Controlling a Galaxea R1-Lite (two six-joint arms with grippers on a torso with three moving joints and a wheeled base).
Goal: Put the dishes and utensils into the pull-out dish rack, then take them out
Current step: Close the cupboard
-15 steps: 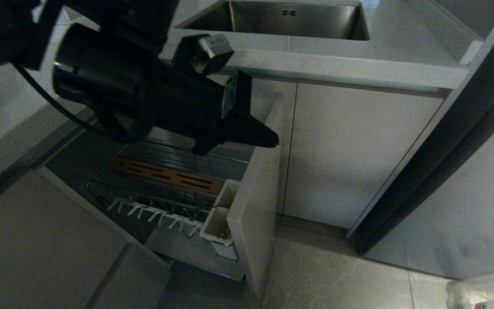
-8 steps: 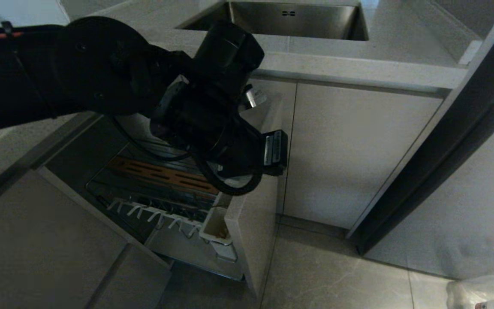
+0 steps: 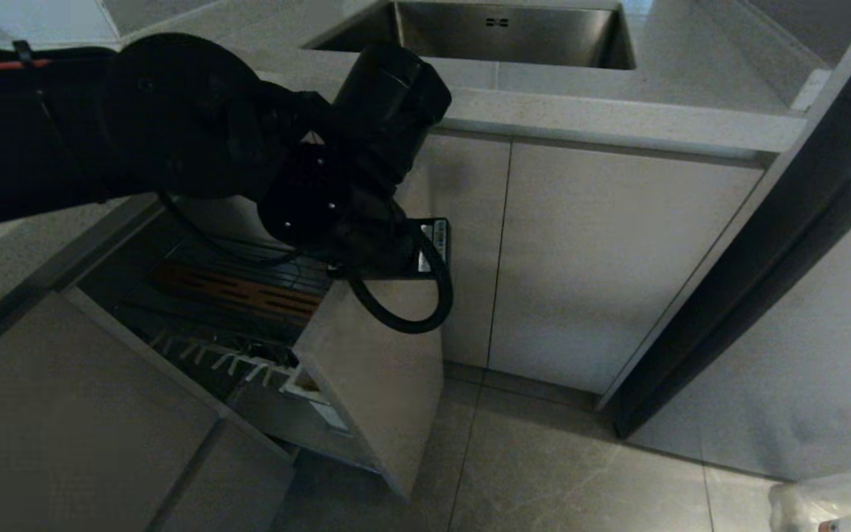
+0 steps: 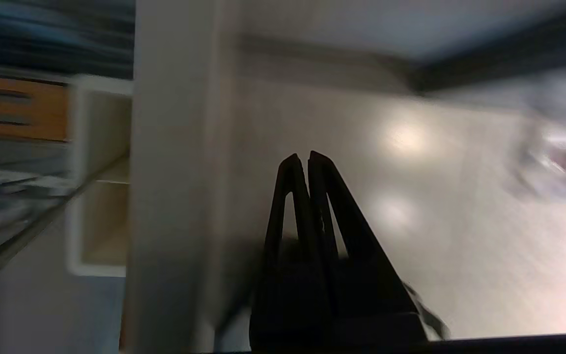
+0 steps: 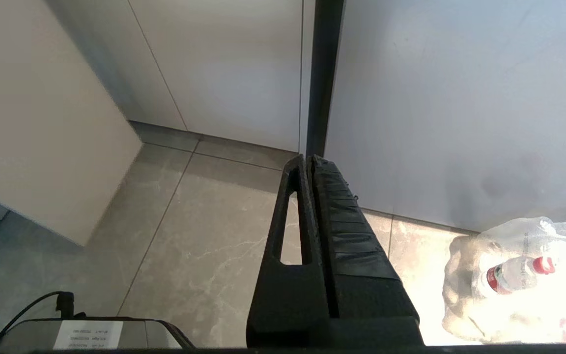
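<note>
- I'm looking at my left claw [image 4: 302, 160] with its two fingers pressed together and nothing between them; it is hanging just outside the beige door front [image 3: 370, 369] of the pull-out dish rack [image 3: 233, 310].
- In the head view the claw itself is hiding behind my own dark left arm [image 3: 196, 125], which is crossing over the rack and blocking much of it.
- Beyond the door front from the claw, the rack is standing only partly pulled out, showing its brown wooden strip [image 3: 237, 292], the row of white pegs [image 3: 211, 360] and the white utensil cup [image 4: 99, 174] right against the inside of the door.
- I'm not seeing any plate, bowl, chopsticks or fork in the part of the rack that is showing.
- Above the claw, the grey surface [image 3: 617, 118] with the steel sink [image 3: 499, 33] is overhanging the closed cabinet doors [image 3: 617, 273].
- My right claw [image 5: 307, 160] is hanging low and well apart from the rack, fingers together and empty, pointing forward, about level.
- A crumpled plastic bag with a red-capped bottle [image 5: 519, 273] is lying on the floor just beside that right claw, near a dark upright frame [image 5: 325, 73].
</note>
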